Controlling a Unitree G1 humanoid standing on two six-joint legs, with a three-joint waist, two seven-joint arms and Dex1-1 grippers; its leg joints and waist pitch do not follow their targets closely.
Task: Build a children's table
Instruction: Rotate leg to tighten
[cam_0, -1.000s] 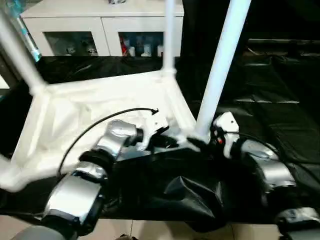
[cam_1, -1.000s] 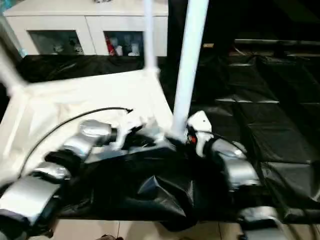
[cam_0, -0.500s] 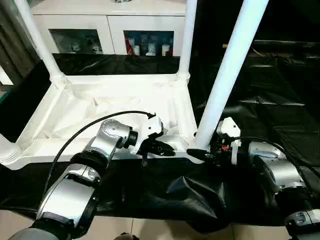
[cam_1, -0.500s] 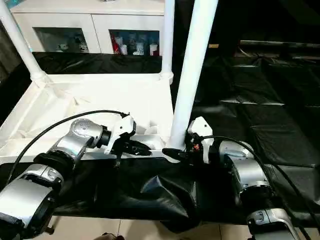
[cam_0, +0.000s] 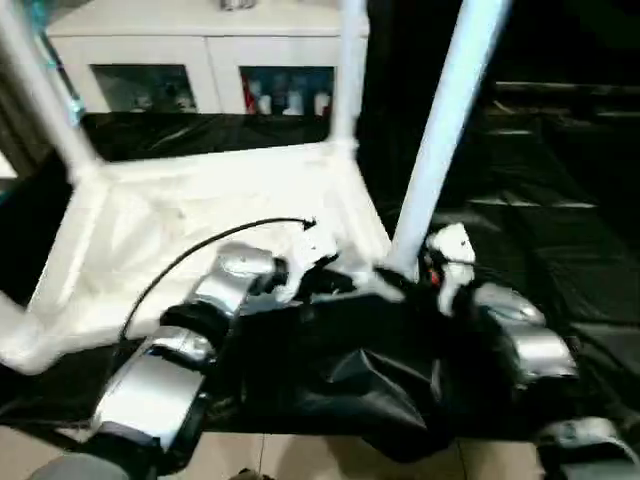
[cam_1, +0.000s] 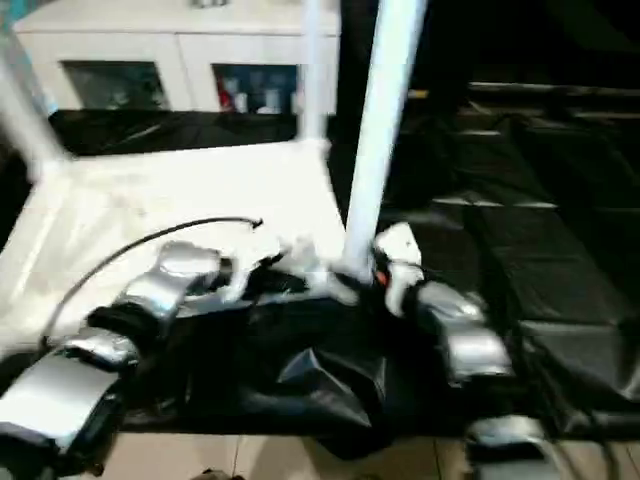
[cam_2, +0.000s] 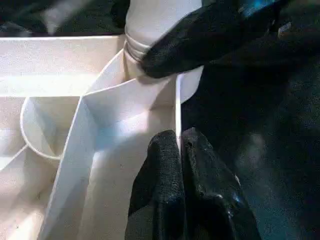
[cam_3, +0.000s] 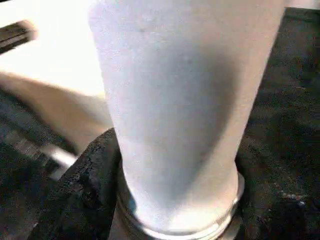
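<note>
Leg seating at near-right corner socket

Head views: children's table (cam_0: 200, 230) lies upside down on black sheeting (cam_0: 560, 250), in front of white cabinet (cam_0: 200, 60). Legs stand up from its corners; near-right leg (cam_0: 440, 130) rises from the corner closest to the robot. Left gripper (cam_0: 325, 283) sits at the table's near edge just left of that leg; right gripper (cam_0: 400, 285) is at the leg's base.

Left wrist view: left fingers (cam_2: 170, 170) are pressed together, pinching the thin white rim wall next to the corner socket (cam_2: 150, 65). A black finger of the other gripper wraps the leg base.

Right wrist view: right fingers (cam_3: 85, 190) are clamped around the leg (cam_3: 180, 100) just above its ringed collar.

Risk, judged: leg may be only part-seated; a skewed push could jam or pop it. The thin-rim pinch may slip, letting the table slide on the slick sheeting.
</note>
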